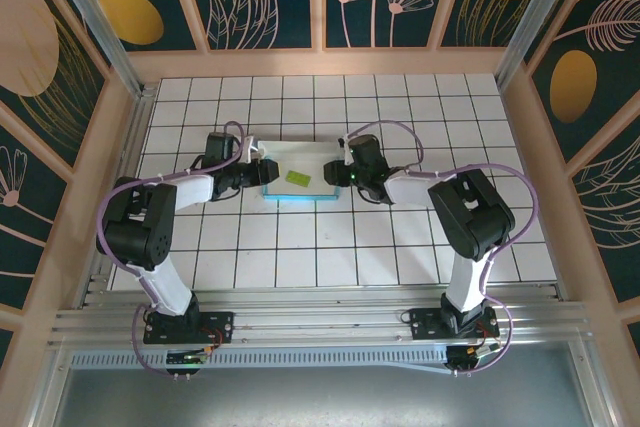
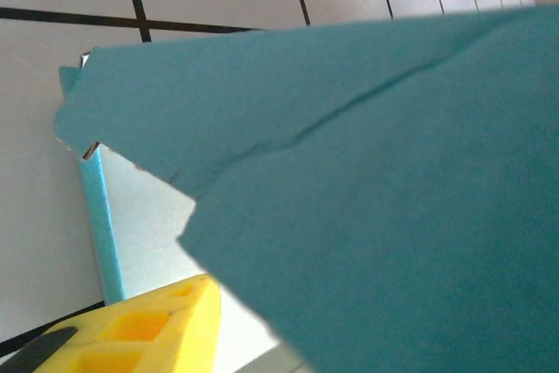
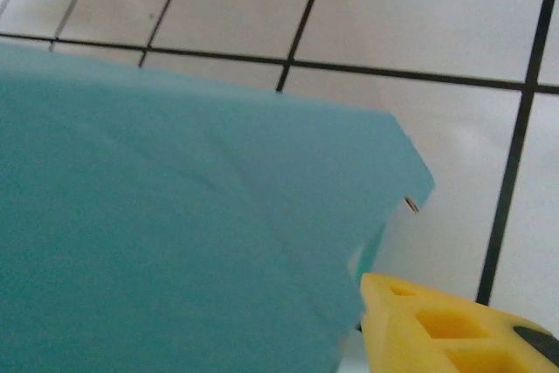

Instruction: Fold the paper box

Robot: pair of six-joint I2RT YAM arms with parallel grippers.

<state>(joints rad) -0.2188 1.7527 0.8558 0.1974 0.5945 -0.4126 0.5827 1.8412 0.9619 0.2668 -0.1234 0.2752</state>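
The paper box [image 1: 312, 162] lies open at the table's middle, white inside with turquoise edges. My left gripper [image 1: 262, 173] is at its left side and my right gripper [image 1: 338, 173] at its right side. In the left wrist view a raised turquoise flap [image 2: 376, 172] stands close to the camera, beside one yellow finger [image 2: 148, 329]; the other finger is hidden behind it. The right wrist view is alike: a turquoise flap [image 3: 175, 233] covers one finger, and the other yellow finger [image 3: 437, 329] sits at the flap's corner. Neither pair of jaws clamps a flap.
A small yellow-green scrap [image 1: 298, 178] lies inside the box. The white tiled table [image 1: 320, 257] stretches around it, with wooden walls [image 1: 125, 147] at the left, back and right. Both arm bases stand at the near edge.
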